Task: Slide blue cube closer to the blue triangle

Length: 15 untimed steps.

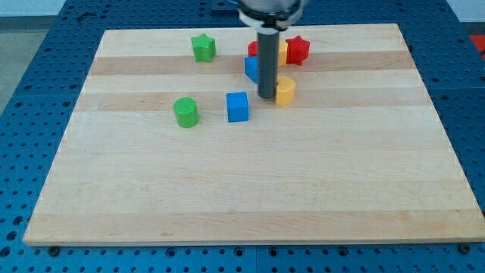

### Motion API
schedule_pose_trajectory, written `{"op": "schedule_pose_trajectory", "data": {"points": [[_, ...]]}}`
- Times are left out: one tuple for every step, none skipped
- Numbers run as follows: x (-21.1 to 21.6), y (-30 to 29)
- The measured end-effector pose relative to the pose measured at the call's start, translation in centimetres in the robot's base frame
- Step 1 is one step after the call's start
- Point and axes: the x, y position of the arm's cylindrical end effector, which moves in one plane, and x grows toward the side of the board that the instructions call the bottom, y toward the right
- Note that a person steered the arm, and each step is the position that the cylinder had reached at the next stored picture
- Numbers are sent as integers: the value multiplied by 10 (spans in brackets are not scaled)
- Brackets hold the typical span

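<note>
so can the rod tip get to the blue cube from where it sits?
Probably yes. My tip stands to the right of the blue cube, with bare board between them. The yellow block is on the tip's far side, out of the path.

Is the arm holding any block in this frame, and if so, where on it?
Nothing is held. My tip only pushes; it stands beside the yellow block, right of the blue cube, with the blue triangle behind it.

The blue cube (237, 106) lies flat on the wooden board, a little above the middle. The blue triangle (251, 68) lies near it, toward the view's top and slightly right, partly hidden, not touching it.
</note>
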Motion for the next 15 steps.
{"op": "schedule_pose_trajectory", "data": {"points": [[0, 27], [6, 28], [55, 12], [90, -9], [111, -28], [114, -39], [89, -43], [54, -43], [58, -41], [116, -40], [130, -64], [120, -75], [109, -76], [62, -76], [39, -76]]}}
